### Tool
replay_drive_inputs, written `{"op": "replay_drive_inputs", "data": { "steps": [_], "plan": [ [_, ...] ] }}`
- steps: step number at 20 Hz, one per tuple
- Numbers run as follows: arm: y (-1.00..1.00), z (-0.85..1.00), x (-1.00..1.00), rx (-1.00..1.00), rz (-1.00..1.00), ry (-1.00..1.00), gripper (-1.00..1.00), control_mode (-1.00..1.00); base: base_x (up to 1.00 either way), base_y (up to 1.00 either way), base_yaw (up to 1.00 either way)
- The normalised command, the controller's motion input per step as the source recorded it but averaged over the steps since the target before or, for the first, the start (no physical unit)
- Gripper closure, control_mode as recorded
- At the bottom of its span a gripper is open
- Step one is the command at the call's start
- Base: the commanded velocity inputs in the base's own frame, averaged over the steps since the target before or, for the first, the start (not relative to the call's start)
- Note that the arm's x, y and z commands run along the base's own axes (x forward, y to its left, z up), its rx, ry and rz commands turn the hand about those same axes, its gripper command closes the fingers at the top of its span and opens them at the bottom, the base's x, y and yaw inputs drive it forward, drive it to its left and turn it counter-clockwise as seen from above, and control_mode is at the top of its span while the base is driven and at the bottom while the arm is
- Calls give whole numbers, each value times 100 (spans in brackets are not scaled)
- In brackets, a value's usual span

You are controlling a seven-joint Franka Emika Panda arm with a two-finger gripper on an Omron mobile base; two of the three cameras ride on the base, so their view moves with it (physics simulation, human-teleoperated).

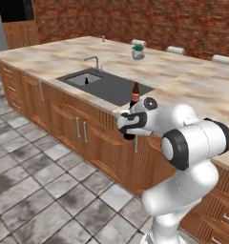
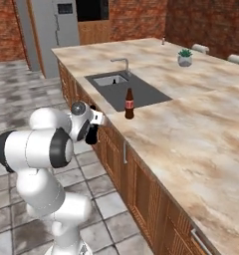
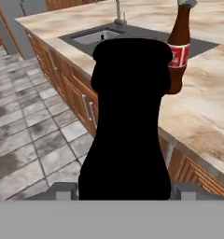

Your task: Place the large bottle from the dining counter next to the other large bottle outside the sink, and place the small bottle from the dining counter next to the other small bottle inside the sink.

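My gripper [image 1: 129, 127] [image 2: 92, 130] [image 3: 125, 189] is shut on the large bottle [image 3: 128, 116], a near-black shape that blocks the middle of the hand view. It hangs over the floor, just off the front edge of the dining counter [image 1: 183, 81] [image 2: 191, 129]. The other large bottle [image 1: 134, 95] [image 2: 129, 104] [image 3: 179, 51], dark with a red label, stands upright on the counter by the near corner of the sink [image 1: 111, 88] [image 2: 141, 94]. In the basin stands the other small bottle [image 1: 86, 81] [image 2: 114, 79] [image 3: 102, 36]. The pinkish-white small bottle stands at the far end of the counter.
A chrome faucet [image 1: 95, 61] [image 2: 124, 63] rises behind the basin. A small potted plant [image 1: 138, 51] [image 2: 184, 58] sits farther back on the counter. Wooden cabinet doors with handles [image 1: 78, 127] [image 2: 125, 152] lie below the edge. Grey tiled floor [image 1: 40, 190] is to the left.
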Motion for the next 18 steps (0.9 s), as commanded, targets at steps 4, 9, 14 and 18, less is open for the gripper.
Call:
{"op": "replay_drive_inputs", "data": {
  "steps": [4,9,14,18],
  "plan": [
    [0,0,0,0,0,0,100,100,0,5,-33],
    [0,0,0,0,0,0,100,100,0,3,-32],
    [0,0,0,0,0,0,100,100,0,8,-31],
    [0,0,0,0,0,0,100,100,0,8,-30]
  ]
}}
